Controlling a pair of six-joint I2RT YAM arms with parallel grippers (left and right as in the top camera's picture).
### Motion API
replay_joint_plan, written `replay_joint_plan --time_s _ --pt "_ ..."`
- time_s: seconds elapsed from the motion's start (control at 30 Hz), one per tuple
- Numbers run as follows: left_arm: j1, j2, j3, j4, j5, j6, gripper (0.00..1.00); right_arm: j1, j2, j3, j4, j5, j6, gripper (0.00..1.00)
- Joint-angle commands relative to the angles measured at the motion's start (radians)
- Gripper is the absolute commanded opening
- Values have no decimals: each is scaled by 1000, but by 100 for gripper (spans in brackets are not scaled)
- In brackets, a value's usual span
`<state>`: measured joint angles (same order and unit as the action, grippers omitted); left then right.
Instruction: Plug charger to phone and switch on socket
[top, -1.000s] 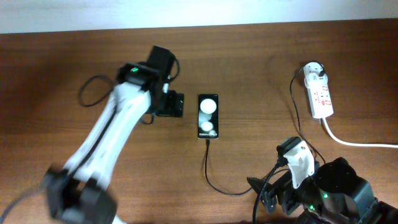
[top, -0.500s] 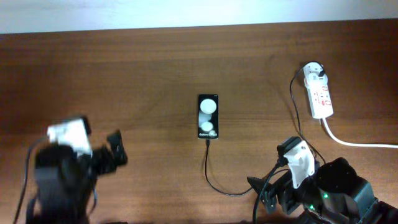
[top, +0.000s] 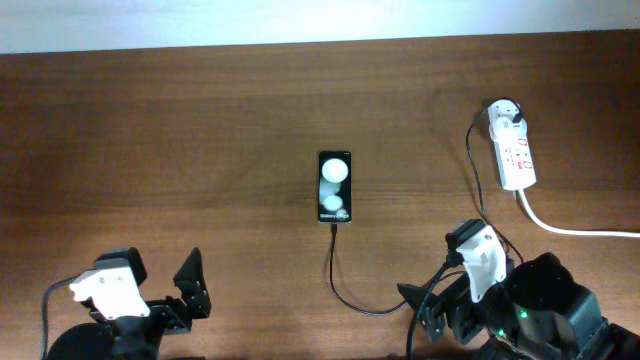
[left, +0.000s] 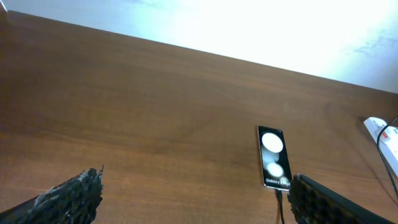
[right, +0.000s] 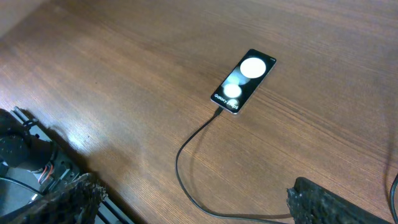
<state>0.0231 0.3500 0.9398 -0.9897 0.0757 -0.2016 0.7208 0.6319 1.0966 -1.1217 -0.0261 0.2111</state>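
Note:
The black phone (top: 335, 187) lies flat mid-table, its white circles up. It also shows in the left wrist view (left: 274, 157) and the right wrist view (right: 243, 81). The charger's thin black cable (top: 333, 268) has its tip at the phone's near edge and curves right past my right arm. Its white plug adapter (top: 506, 114) sits in the far end of the white socket strip (top: 517, 157). My left gripper (top: 192, 290) is open and empty at the front left (left: 193, 205). My right gripper (top: 418, 315) is open and empty at the front right, above the cable loop (right: 180, 168).
The socket's thick white cord (top: 570, 228) runs off to the right edge. The socket's end shows at the right edge of the left wrist view (left: 380, 126). A pale wall borders the table's far edge. The right arm's own black cables lie near its base.
My left arm has pulled back from beside the phone to the front left of the table. The phone, the cable, the socket and my right arm have not moved.

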Motion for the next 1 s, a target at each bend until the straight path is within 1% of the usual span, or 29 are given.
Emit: replay_joint_plan --time_s 0.0,0.13,0.2,0.23,0.3,0.37,0.4,0.47,0.53,0.57,0.6,0.63,0.77,0.8,0.9,0.97 --pt "3 -72 -8 0 11 16 99 -3 -2 8 6 13 6 99" --pt "3 -227 -8 -3 11 16 99 -3 -2 8 23 13 6 99" --pt "1 -291 -8 -31 11 16 99 -3 -2 8 44 14 6 99" --pt "-13 -330 -8 -56 11 16 99 -3 -2 8 61 42 6 99" --pt "-42 -344 -4 -108 11 16 99 -3 0 8 121 88 6 99" --pt "-58 -344 -4 -200 11 16 99 -3 22 8 192 126 6 99" --pt "-58 -344 -4 -270 11 16 99 -3 52 8 215 169 11 100" --pt "-58 -344 -4 -365 34 -3 99 -3 126 9 221 319 103 59" --pt "-58 -344 -4 -389 34 -22 99 -17 256 35 210 417 161 29" --pt "-58 -344 -4 -389 34 -22 99 -47 310 70 184 420 200 18" --pt "-58 -344 -4 -389 34 -22 99 -75 347 101 160 420 225 11" --pt "-58 -344 -4 -389 34 -22 99 -142 419 170 105 418 260 5" --pt "-58 -344 -4 -388 34 -22 99 -462 664 443 -57 275 282 4" --pt "-58 -344 -4 -388 34 -22 99 -566 729 508 -82 225 307 4" --pt "-58 -344 -4 -388 34 -22 99 -834 895 610 -87 95 329 4" --pt "-58 -344 -4 -388 34 -22 99 -954 993 634 -65 32 330 4"
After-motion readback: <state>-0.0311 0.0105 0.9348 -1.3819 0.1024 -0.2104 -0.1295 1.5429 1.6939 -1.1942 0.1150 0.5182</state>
